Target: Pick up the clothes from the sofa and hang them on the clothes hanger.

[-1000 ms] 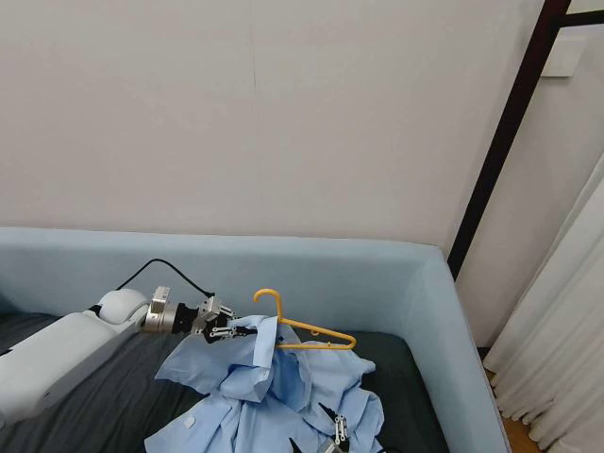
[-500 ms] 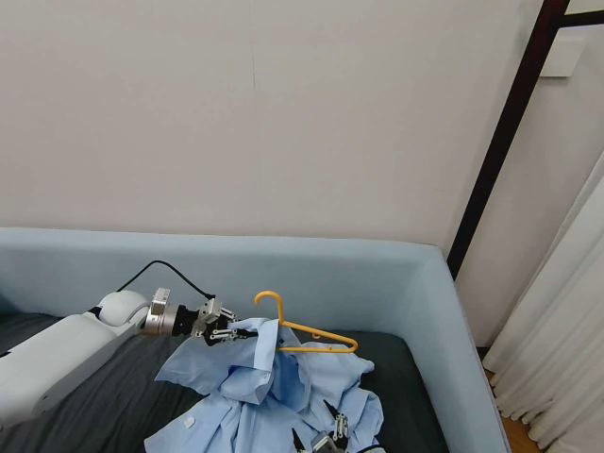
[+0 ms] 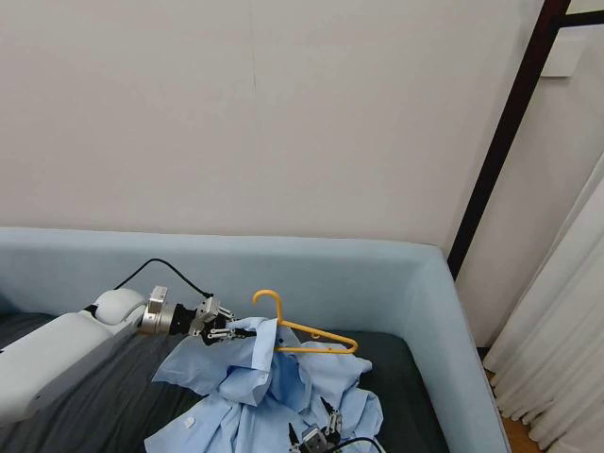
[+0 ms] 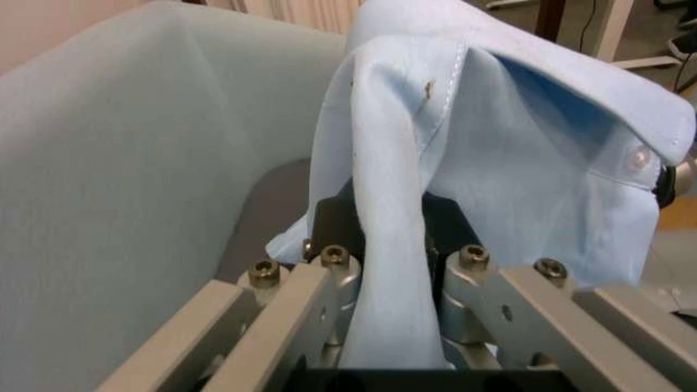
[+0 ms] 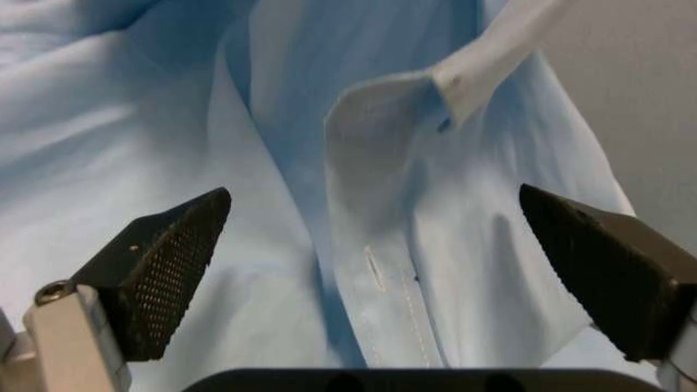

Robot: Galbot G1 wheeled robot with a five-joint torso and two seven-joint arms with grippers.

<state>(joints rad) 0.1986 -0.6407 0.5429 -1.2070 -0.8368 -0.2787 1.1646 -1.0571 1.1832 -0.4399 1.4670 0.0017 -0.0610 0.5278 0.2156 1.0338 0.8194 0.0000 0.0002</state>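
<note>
Since a second ago we have brought our right claw (image 3: 316, 436) a little lower and toward nine o'clock at the bottom edge of the head view, while our left claw (image 3: 219, 321) has barely shifted and the yellow hanger (image 3: 304, 333) lies as it did. Our left arm reaches in from eight o'clock across the dark seat cushion (image 3: 113, 401) of the pale blue sofa (image 3: 377, 274). Its claw is closed tight on a fold of the light blue shirt (image 3: 269, 401). In the left wrist view that fold runs straight down between the two fingers, with the collar and a button rising beyond them. The shirt is heaped on the cushion near the sofa's corner, its lifted edge held up at the left claw. The hanger rests tilted on top of the heap at the left claw's three o'clock, hook upward just beside the held fold, with cloth draped over that end. Our right claw sits low over the shirt at six o'clock of the heap. Its fingers are spread wide with nothing between them, and a button placket and a cuff show below them in the right wrist view. A dark post (image 3: 500, 142) stands at two o'clock beyond the sofa, with a pale curtain (image 3: 566, 330) beside it.
</note>
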